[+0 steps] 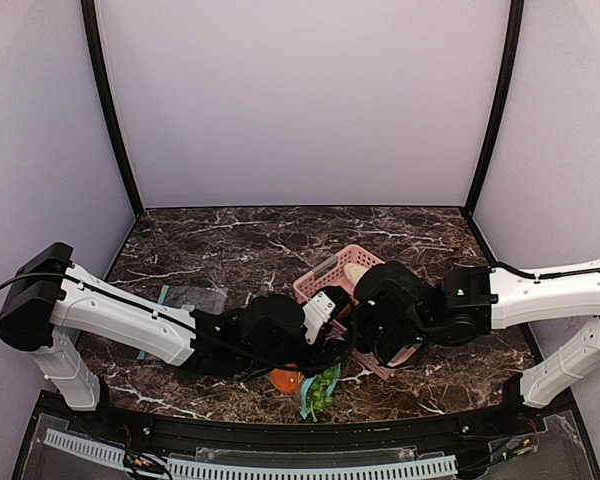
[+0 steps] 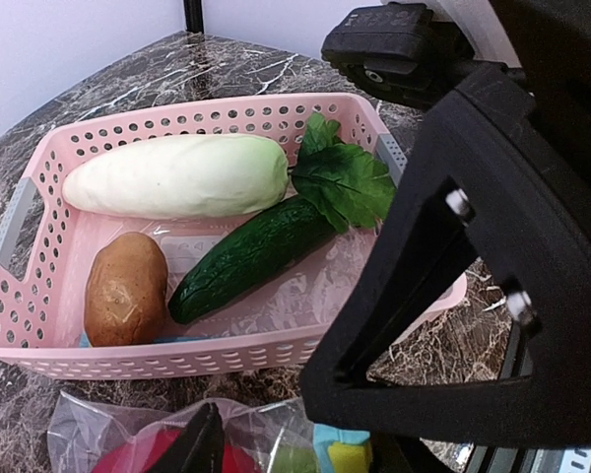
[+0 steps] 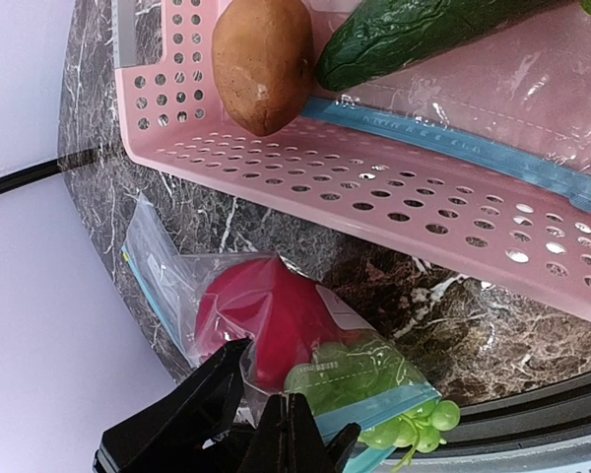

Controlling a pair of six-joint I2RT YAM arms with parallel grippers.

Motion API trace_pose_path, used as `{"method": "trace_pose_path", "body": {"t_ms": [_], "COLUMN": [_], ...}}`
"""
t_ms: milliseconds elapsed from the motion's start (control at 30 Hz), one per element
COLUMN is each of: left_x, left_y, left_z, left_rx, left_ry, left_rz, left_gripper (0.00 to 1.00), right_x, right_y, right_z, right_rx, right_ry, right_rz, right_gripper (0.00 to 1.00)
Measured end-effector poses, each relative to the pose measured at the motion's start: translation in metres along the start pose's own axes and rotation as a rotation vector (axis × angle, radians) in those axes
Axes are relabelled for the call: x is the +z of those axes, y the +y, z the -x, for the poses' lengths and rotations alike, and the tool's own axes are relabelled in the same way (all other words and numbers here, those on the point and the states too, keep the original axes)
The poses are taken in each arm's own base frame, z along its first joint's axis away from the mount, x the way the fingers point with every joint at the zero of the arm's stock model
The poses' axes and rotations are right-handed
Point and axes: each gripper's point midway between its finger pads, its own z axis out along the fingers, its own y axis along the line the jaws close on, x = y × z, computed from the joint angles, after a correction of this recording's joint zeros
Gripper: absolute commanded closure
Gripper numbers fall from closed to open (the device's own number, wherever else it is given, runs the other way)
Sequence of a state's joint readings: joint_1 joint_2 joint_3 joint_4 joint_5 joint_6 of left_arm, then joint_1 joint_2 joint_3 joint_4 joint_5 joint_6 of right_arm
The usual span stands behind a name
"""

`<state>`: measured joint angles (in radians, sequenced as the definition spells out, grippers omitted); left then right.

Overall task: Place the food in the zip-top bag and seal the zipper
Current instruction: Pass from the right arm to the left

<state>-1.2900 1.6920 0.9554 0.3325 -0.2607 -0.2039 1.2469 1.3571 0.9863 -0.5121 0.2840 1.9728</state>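
Zip-top bag (image 3: 227,296) on desk (image 3: 424,325) beside the pink basket (image 3: 374,187), long axis along its wall, zipper (image 3: 374,406) at the end with the grapes (image 3: 335,379); my right fingers (image 3: 288,434) together, left fingers (image 2: 202,448) apart.

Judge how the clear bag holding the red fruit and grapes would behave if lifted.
The zip-top bag probably flops: its film wrinkles around the red fruit. It would likely sag toward that bulky fruit. The grape bunch pokes past the zipper, so it may slip out.

Pink basket (image 2: 177,350) on marble table (image 2: 177,69).
Holds pale white vegetable (image 2: 177,175), dark cucumber (image 2: 251,258), brown potato (image 2: 126,288); green leaves (image 2: 343,177) touch the cucumber's far end.
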Motion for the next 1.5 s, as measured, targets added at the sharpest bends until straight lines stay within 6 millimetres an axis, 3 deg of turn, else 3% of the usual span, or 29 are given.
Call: {"method": "trace_pose_path", "body": {"t_ms": [167,500,633,1400,1500], "left_x": [-0.001,-0.004,-0.005,-0.018,-0.019], "left_y": [0.001,-0.004,-0.004,-0.017,-0.021], "left_z": [0.000,0.001,0.003,0.012,0.014], "left_rx": [0.015,0.061,0.054,0.127,0.127], "left_ry": [-0.006,-0.013,-0.018,-0.041,-0.047], "left_rz": [0.024,0.060,0.058,-0.022,-0.046], "left_gripper": [0.58,0.86,0.92,0.98,0.99], "right_x": [0.000,0.000,0.000,-0.018,-0.022], "right_y": [0.002,0.003,0.004,0.006,0.007], "right_z": [-0.001,-0.001,0.001,0.002,0.004], "right_rx": [0.003,0.022,0.023,0.037,0.035], "right_ry": [0.002,0.002,-0.005,0.021,0.014], "right_rz": [0.005,0.009,0.018,0.063,0.073], "right_gripper": [1.00,1.00,1.00,1.00,0.91]}}
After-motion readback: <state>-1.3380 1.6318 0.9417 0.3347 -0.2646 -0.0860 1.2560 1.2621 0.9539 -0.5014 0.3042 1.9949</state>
